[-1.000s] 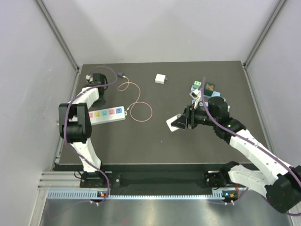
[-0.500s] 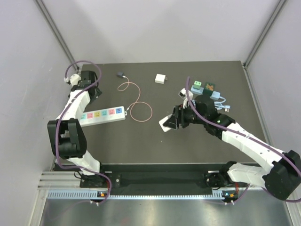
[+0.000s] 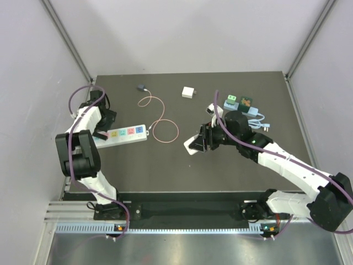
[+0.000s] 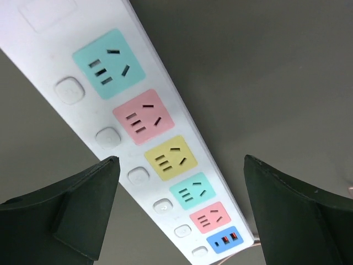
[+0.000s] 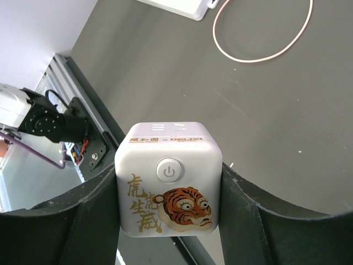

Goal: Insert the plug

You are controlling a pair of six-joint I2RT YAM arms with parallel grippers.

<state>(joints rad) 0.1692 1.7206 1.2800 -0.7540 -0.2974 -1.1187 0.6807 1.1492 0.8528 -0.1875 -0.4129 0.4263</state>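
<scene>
While the left fingers (image 4: 71, 215) stand spread wide with nothing between them, the strip (image 4: 138, 118) runs beneath them from 11 o'clock to 5 o'clock in the left wrist view. It shows teal, pink, yellow, teal and pink sockets, a blue USB block at its lower end, and a row of round white buttons along one edge. Seen from above, the strip lies at 9 o'clock on the tabletop (image 3: 165, 171), with the left fingers over its left end; whether they touch it I cannot tell.

The right fingers (image 5: 83, 221) pinch the plug (image 5: 168, 187), one pressed on each side face. It is a white cube with a power button above a printed tiger and gold characters. In the top view the plug sits just right of the tabletop's centre, well apart from the strip. Between the two a thin pink cable (image 3: 164, 130) lies looped, its small dark end (image 3: 142, 86) at 11 o'clock near the far edge. A white adapter (image 3: 190, 92) lies at 12 o'clock of the plug, and a cluster of small green and dark blocks (image 3: 238, 101) at 2 o'clock.
</scene>
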